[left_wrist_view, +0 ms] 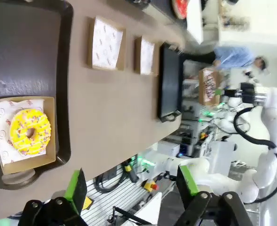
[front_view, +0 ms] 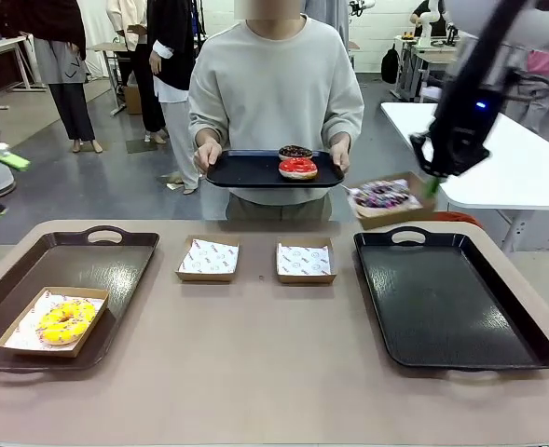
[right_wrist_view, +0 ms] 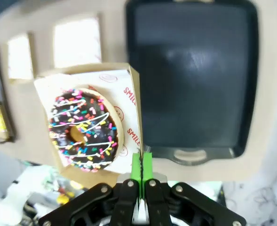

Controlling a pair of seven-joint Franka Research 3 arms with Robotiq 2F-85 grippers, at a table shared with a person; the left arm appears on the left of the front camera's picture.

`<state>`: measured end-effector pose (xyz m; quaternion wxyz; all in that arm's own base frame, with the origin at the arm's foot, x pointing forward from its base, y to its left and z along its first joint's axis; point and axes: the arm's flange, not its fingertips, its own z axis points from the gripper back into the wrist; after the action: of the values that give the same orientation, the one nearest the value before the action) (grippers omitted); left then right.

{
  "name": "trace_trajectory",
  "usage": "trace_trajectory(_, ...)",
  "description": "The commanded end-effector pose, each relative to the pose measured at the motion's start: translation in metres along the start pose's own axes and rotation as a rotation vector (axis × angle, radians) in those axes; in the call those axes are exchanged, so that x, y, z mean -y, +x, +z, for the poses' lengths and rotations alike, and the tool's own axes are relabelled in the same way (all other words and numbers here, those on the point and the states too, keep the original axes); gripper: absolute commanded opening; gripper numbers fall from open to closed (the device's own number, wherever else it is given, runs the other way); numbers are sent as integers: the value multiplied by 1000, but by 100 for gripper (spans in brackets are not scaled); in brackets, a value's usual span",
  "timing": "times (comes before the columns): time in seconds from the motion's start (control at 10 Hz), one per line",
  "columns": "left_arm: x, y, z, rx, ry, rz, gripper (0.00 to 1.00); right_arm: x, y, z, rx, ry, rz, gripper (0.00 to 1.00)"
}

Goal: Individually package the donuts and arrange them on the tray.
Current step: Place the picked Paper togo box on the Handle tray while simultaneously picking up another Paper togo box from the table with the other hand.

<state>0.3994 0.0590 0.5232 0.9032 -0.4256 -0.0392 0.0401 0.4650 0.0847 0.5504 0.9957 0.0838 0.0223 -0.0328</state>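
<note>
On the tan bench (front_view: 255,372) 2 empty boxes (front_view: 209,259) sit, while right fingers (right_wrist_view: 141,165), pinched shut on the thin wall of the presumably flimsy box (right_wrist_view: 124,103) carrying the soft sprinkled donut (right_wrist_view: 83,127), hold it aloft near the black tray (front_view: 451,307); left fingers (left_wrist_view: 75,186) gape empty.

The front view looks from the robot's side, slightly downward, across the counter (front_view: 255,382) to the person (front_view: 274,93) at its far edge. The left wrist view, rolled sideways, looks along the counter from beyond its left end. The right wrist view looks straight down, close above a cardboard box (right_wrist_view: 89,127). All three share the black tray (front_view: 451,298).
</note>
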Motion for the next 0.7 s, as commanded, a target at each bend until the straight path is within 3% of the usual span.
trace_trajectory(0.0,22,18,-31,-62,157,-2,100,28,-26,-22,-14,-1,-13,1)
trace_trajectory(0.2,55,33,-79,-100,288,-13,100,53,-42,-46,-26,-9,-1,1)
trace_trajectory(0.6,87,53,-161,-94,510,-38,100,78,-52,-92,-55,11,-6,1)
